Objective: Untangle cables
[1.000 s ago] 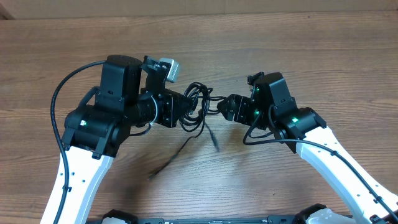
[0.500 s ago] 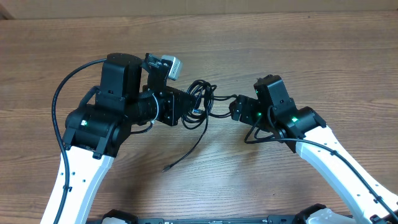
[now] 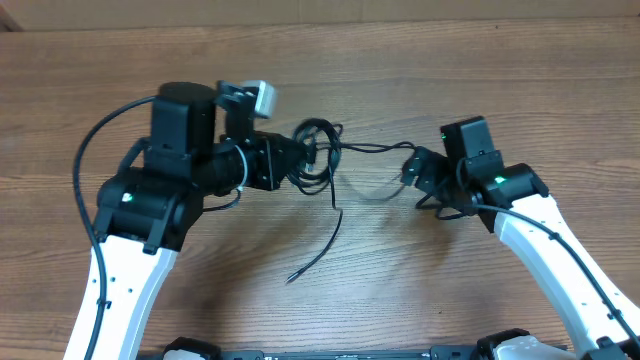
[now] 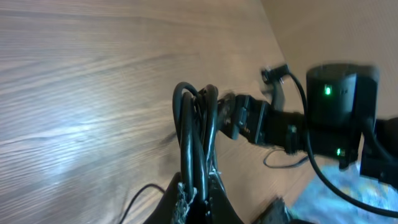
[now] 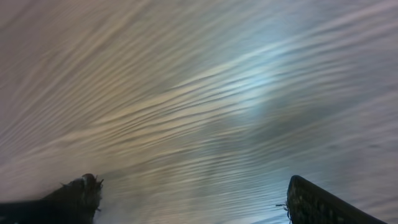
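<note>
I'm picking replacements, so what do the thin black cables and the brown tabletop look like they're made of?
Thin black cables: likely rubber or soft plastic sheathing, smooth with slight sheen; they bend into tight loops and trail limply. Brown tabletop: wood or wood-look laminate, I can't tell which; long grain lines show, and a soft glare suggests a satin finish.

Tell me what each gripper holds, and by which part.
The left gripper is shut on the cables, clamping their bundled loops. The right gripper is open, nothing between its jaws.
</note>
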